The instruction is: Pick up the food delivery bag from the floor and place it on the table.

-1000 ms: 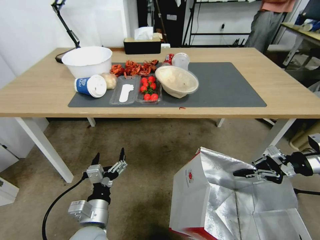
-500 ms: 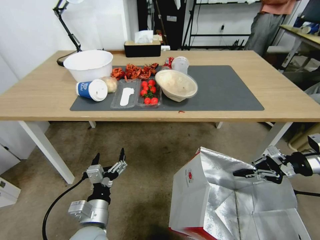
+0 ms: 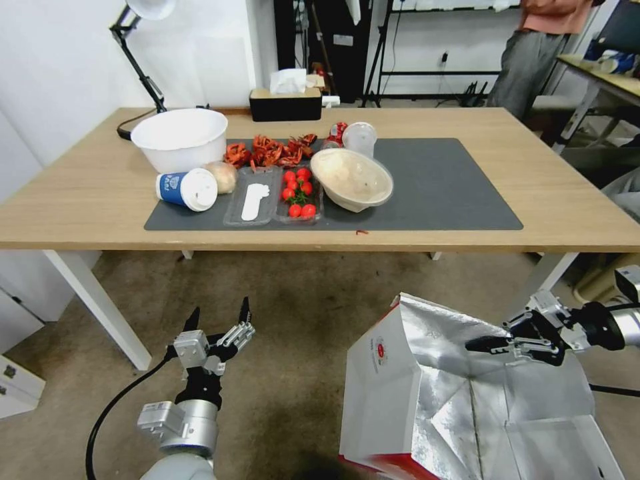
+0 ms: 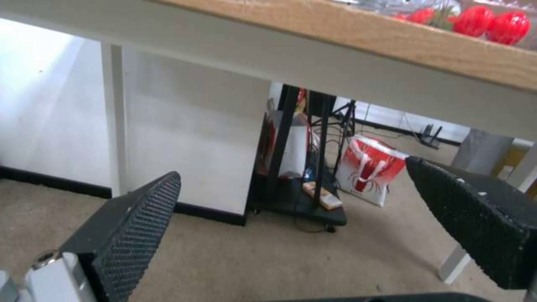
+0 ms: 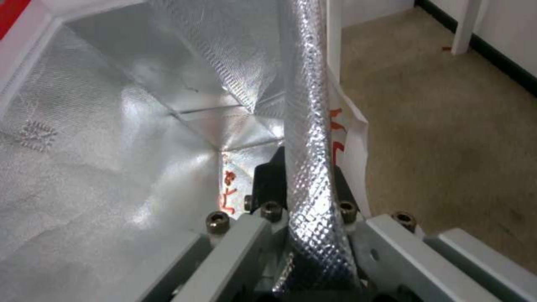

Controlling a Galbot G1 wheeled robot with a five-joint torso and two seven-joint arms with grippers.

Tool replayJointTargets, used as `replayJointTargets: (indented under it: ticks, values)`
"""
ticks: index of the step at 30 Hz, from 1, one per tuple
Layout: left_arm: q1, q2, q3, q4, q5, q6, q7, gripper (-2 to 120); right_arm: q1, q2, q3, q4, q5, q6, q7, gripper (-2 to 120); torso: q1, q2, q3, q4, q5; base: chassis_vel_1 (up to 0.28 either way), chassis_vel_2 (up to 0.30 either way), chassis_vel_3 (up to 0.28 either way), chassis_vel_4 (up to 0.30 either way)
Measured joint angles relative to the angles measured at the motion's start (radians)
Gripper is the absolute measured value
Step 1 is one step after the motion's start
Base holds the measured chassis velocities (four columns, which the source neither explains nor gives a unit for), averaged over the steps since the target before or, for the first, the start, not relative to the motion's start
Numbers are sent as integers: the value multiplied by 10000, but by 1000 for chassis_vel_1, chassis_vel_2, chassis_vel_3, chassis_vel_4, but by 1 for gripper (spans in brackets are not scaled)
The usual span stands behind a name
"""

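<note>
The food delivery bag [image 3: 380, 373] stands open at the lower right of the head view, white with red edges and silver foil inside; its base is cut off by the picture's edge. My right gripper [image 3: 490, 345] is shut on the bag's far-right rim. In the right wrist view the foil rim [image 5: 305, 126] runs straight between the clamped fingers [image 5: 268, 180]. My left gripper [image 3: 218, 315] hangs open over the floor [image 3: 300, 300], left of the bag, with nothing in it; its pads [image 4: 134, 226] stand wide apart. The table [image 3: 567, 200] lies ahead, its dark mat [image 3: 440, 180] bare on the right half.
The mat's left half holds a white bowl [image 3: 179, 137], a blue cup [image 3: 187, 189] on its side, tomatoes [image 3: 298, 193], red shells [image 3: 267, 150] and a tan bowl [image 3: 351, 179]. White table legs [image 3: 100, 307] stand left and right. A red-and-white bag [image 4: 372, 167] sits far under the table.
The head camera has shifted, so the table sits lower in the picture. The grippers and the bag hold the same places as before.
</note>
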Motion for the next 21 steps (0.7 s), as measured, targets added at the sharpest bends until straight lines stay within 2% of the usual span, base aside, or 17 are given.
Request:
replayJointTargets:
  ticks: [21]
  values:
    - [70,-45,29,-145,48,29,-11,100,-83,117,3,47,-42,35,1,0,366,907,543,0,1,0,0,0,0]
